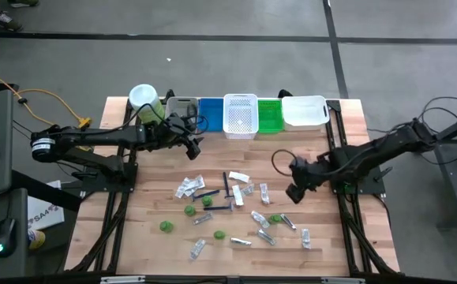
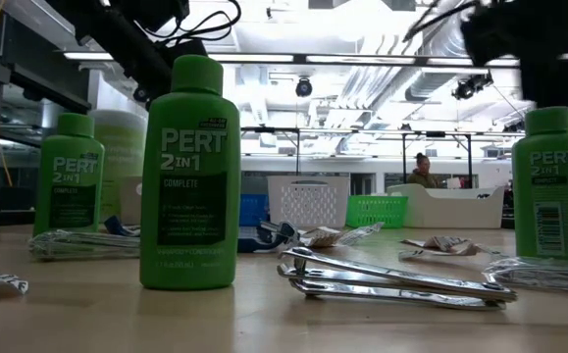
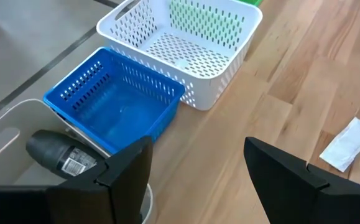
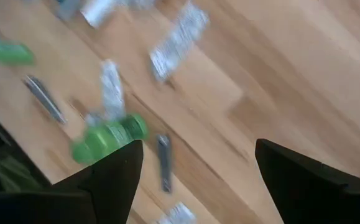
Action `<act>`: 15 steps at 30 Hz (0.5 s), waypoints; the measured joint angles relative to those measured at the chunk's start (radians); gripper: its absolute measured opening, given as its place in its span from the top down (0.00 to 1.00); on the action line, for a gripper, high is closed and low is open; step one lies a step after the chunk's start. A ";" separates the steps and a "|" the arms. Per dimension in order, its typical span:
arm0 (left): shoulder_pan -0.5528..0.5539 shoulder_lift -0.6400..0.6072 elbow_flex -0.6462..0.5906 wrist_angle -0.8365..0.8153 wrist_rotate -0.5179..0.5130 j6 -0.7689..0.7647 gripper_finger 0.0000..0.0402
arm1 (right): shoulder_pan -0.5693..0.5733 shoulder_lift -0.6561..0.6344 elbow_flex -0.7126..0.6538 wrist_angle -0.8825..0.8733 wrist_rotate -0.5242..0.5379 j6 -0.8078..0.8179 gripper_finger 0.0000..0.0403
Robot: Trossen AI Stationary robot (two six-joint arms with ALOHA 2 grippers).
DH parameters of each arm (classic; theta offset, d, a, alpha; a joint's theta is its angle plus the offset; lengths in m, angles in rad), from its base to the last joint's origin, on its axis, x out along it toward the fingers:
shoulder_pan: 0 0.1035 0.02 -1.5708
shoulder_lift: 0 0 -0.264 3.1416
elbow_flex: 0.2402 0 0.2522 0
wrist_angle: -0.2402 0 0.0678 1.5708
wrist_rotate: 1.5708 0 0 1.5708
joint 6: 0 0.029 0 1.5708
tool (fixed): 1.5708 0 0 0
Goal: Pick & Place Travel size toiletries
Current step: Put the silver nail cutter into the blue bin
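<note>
At the far left of the wooden desk (image 1: 133,237) we see the large pale-green jar (image 1: 144,100) with its white lid, and just beside it the left pincer (image 1: 192,147), its fingers spread and holding nothing. In its wrist view the grey bin (image 3: 5,134) lies right under the pincer, with a dark grey oblong piece (image 3: 58,154) resting in it; the blue bin (image 3: 114,102) comes next, then the white perforated bin (image 3: 186,43), both ahead of the fingers. A white sachet (image 3: 347,144) lies on the bare wood off to one side of this pincer.

Between the two pincers we find the scattered toiletries: clear sachets (image 1: 189,186), thin dark blue sticks (image 1: 228,188) and small green bottles (image 1: 189,211), all lying apart on the desk. In the low view one green bottle (image 2: 189,176) stands upright with a metal nail clipper (image 2: 391,277) lying near it.

Further right the green bin (image 1: 269,115) and the white tub (image 1: 304,112) close the row. The right pincer (image 1: 294,193) hovers over the right edge of the scatter, fingers wide apart and empty; another green bottle (image 4: 108,140) and a sachet (image 4: 180,38) lie on the wood ahead of it.
</note>
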 joint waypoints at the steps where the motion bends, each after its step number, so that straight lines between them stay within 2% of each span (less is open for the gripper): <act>1: 0.000 0.000 0.000 0.004 0.000 0.000 0.37 | 0.018 0.016 0.000 -0.008 0.005 0.007 0.24; 9: 0.000 0.000 0.000 0.011 0.000 0.007 0.37 | 0.167 0.207 0.000 0.043 0.016 0.113 0.24; 15: 0.000 0.000 0.000 0.010 0.000 0.011 0.37 | 0.243 0.347 0.000 0.073 -0.040 0.222 0.24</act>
